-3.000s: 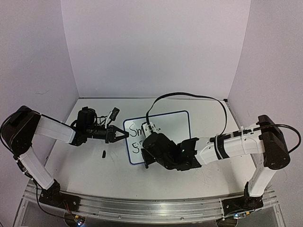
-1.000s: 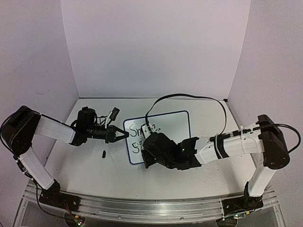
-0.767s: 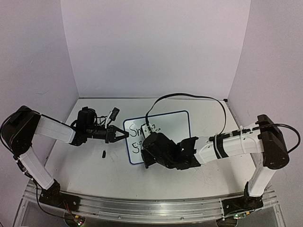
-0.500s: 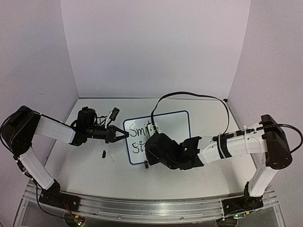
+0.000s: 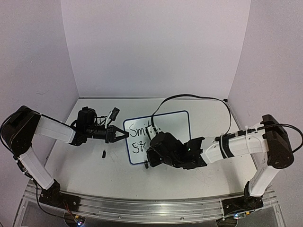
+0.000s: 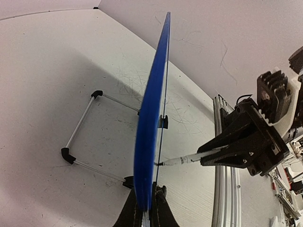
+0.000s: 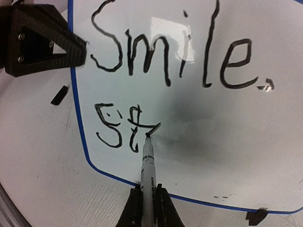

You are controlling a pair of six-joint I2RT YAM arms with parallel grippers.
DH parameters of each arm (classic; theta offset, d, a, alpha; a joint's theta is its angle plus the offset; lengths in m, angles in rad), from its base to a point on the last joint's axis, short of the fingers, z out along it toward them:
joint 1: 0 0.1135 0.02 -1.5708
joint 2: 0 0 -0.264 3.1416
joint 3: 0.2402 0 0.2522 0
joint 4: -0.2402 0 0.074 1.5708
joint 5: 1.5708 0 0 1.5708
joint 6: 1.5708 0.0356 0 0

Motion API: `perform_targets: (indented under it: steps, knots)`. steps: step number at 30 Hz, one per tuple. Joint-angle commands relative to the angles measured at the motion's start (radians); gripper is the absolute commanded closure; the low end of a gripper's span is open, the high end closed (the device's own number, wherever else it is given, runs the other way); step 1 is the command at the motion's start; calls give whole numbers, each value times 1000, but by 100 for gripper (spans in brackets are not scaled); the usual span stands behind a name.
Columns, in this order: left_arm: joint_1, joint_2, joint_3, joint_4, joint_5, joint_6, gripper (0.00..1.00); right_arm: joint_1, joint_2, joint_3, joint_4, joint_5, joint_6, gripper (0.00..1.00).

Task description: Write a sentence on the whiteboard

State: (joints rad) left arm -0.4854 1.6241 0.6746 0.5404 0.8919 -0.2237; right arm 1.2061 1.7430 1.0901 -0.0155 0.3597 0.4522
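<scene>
The whiteboard [image 5: 176,124], white with a blue rim, leans on a wire stand. In the left wrist view it shows edge-on [image 6: 152,113]. My left gripper [image 5: 124,134] is shut on its left edge, fingers [image 6: 160,215] clamped on the rim. It also shows in the right wrist view [image 7: 42,40]. My right gripper [image 7: 147,201] is shut on a white marker [image 7: 147,161], its tip touching the board. The sentence [image 7: 170,52] reads "Smile." with "St" [image 7: 118,127] below. The marker tip sits at the end of the t's crossbar.
A small black marker cap [image 5: 103,153] lies on the table left of the board, also in the right wrist view [image 7: 59,94]. The wire stand [image 6: 80,123] is behind the board. A black clip foot [image 7: 257,216] sits at its lower rim. A black cable [image 5: 189,97] arcs over the board.
My right arm has shifted right and slightly nearer, uncovering more of "Smile" in the top view. The left arm and the board have not moved.
</scene>
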Motion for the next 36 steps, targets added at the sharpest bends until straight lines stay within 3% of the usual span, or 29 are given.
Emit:
perform_targets:
  steps: [1,21,36]
  knots:
    - [-7,9,15,-65,-71,51,100,0,5,23,33,-35,-15,100]
    - [-7,24,24,-70,-63,53,100,0,-20,9,-105,134,94,100]
    - [-7,15,23,-72,-65,52,100,-17,-27,5,-33,182,64,100]
